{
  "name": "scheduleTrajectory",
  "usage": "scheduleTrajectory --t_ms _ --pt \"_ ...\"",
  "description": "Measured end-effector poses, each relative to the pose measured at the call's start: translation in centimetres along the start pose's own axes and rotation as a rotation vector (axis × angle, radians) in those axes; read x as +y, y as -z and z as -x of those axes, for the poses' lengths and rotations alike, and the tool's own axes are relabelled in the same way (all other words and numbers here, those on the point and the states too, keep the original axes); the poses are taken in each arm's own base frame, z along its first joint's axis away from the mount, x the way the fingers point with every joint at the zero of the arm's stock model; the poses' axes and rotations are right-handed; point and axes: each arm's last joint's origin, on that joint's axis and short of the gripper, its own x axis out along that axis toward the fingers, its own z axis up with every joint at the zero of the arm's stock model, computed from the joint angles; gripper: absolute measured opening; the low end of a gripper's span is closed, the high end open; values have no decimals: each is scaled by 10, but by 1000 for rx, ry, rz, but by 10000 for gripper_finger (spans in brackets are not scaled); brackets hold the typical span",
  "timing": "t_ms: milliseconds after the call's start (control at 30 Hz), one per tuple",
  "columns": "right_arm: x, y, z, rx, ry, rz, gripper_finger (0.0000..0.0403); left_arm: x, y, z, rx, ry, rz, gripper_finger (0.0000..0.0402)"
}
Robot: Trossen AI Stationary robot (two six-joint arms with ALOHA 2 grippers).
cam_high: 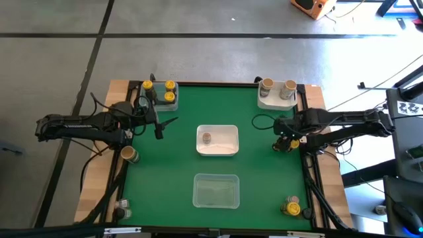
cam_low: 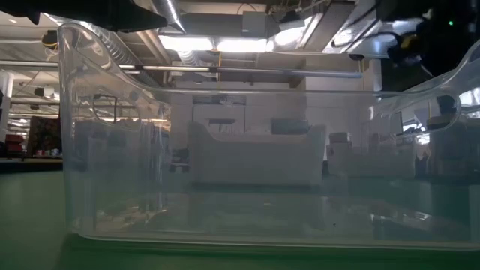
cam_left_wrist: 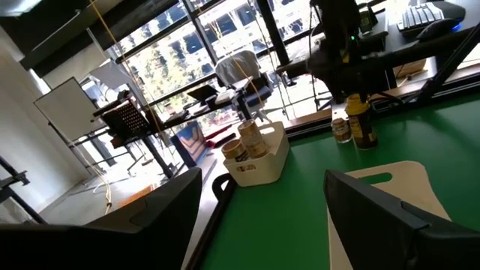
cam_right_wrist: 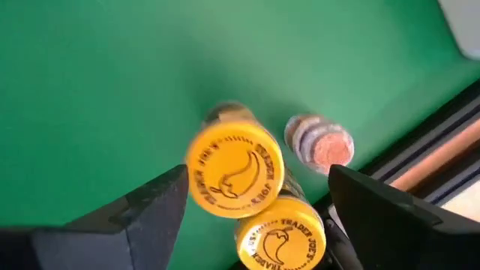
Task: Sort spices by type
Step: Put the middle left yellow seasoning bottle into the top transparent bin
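Green tabletop, white bin mid-frame in the high view. Right gripper, at right centre there, hangs fingers spread and empty over two yellow-lid jars packed together, pink-lid jar just beside. Risk: a finger lands on a neighbour, topples it or grabs two. Left gripper, spread and empty, waits at upper left near three yellow-lid jars.

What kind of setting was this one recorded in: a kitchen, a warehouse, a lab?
Probably a robotics lab or open workshop: a green-topped table flanked by two robot arms on bare concrete floor, a whiteboard beside tall windows, and a keyboard on a nearby desk.
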Motion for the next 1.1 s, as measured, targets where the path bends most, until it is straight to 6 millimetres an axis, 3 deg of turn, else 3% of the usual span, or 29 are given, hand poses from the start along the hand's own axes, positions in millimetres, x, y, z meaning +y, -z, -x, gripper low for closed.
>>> scheduleTrajectory --t_ms 167,367,667,1100 --pt "1 2 -12 36 -26 -6 319 0 0 0 0 0 1 279" --pt "6 -3 -14 -8 -69 8 319 0 0 0 -2 0 0 279" --pt "2 -2 -13 -28 2 11 319 0 0 0 -2 0 0 279" --pt "7 -11 12 -94 -58 -11 319 1 -1 0 -13 -6 4 279"
